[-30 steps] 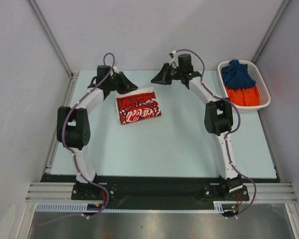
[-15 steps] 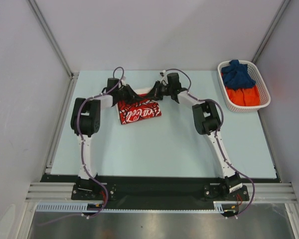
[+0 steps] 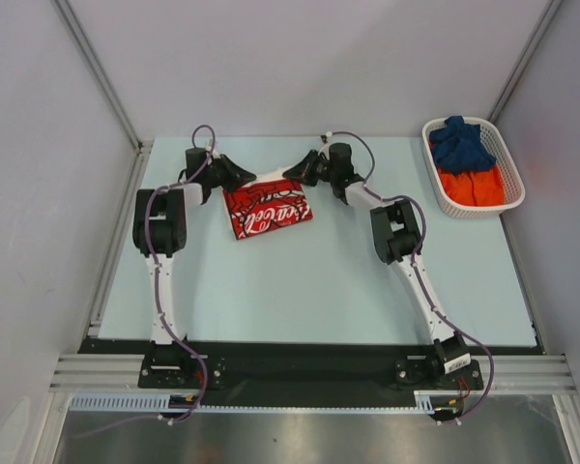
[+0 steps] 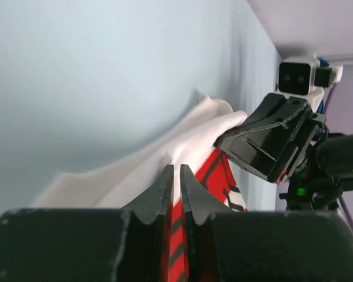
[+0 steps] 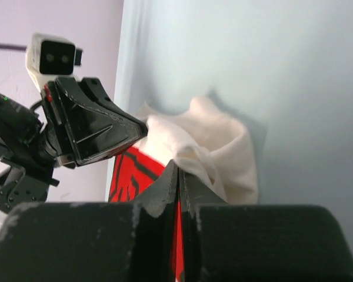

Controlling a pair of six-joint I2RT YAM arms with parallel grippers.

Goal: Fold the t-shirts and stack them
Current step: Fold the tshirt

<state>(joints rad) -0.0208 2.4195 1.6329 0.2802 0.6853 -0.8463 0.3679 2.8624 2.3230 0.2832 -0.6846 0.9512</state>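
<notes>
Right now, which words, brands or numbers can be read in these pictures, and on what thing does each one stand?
"Coca-Cola": white script on the red print of the white t-shirt, top view; creased, so read mostly by its shape.
Other white marks on the same print: too blurred to read.
Wrist views: only red and dark parts of the print, no legible letters.
White basket: no text visible.

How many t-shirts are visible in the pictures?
3. The white t-shirt with red print lies on the table; the dark blue t-shirt and the orange t-shirt are in the basket, which may hide more.
</notes>
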